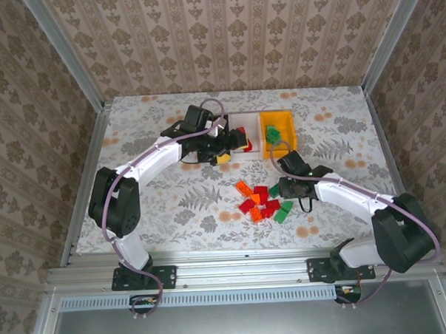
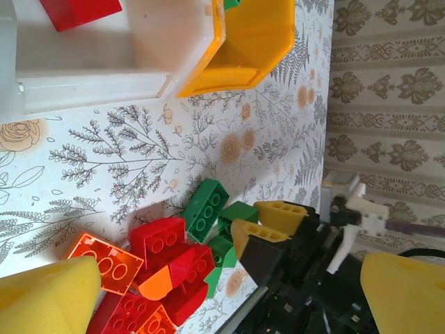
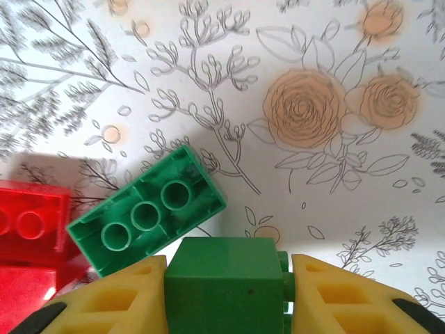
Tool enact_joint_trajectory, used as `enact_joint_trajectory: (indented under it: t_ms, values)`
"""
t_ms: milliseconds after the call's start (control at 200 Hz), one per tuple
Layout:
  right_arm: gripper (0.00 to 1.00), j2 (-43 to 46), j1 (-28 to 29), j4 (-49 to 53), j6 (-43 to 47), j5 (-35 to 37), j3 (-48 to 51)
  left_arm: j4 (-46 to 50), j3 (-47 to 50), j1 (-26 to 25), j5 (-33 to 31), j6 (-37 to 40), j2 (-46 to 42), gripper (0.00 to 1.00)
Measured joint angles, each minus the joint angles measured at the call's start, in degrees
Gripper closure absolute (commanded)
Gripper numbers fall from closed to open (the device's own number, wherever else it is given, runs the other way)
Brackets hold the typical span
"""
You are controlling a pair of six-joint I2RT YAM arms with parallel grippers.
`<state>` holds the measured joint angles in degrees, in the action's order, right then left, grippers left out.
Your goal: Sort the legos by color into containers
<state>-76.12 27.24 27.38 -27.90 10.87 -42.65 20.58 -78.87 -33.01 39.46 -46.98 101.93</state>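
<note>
Green brick [image 3: 224, 282] pinched by right tool [image 3: 228, 273] | left tool [image 1: 231, 148] spread wide, apparently near white bin [image 2: 90, 83]

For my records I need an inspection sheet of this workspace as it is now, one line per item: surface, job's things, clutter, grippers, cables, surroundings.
Surface: table with a flowered cover.
Job's things: pile of red, orange and green bricks near the middle; white bin holds a red brick; yellow bin holds green bricks.
Clutter: nothing seen.
Grippers: left gripper open, near the white bin; right gripper shut on a green brick at the pile's edge.
Cables: a cable runs along each arm.
Surroundings: patterned walls, metal frame.
</note>
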Motion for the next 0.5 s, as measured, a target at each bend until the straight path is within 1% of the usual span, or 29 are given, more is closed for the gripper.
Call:
enact_joint_trajectory:
  t_ms: [125, 245, 365, 500]
  values:
    - [0.62, 1.5, -0.4, 1.2, 0.3, 1.0, -2.6, 0.0, 0.0, 0.2, 0.0, 0.0, 0.0, 0.03]
    - [0.62, -0.9, -2.8, 1.3, 1.4, 1.3, -9.7, 0.2, 0.0, 1.4, 0.0, 0.0, 0.0, 0.03]
    - [0.63, -9.4, -6.8, -0.2, 2.7, 0.6, -20.4, 0.4, 0.0, 4.1, -0.4, 0.0, 0.0, 0.03]
    - [0.63, -23.3, -10.6, 0.0, 4.3, -0.7, -35.8, 0.4, 0.0, 6.6, -0.9, 0.0, 0.0, 0.03]
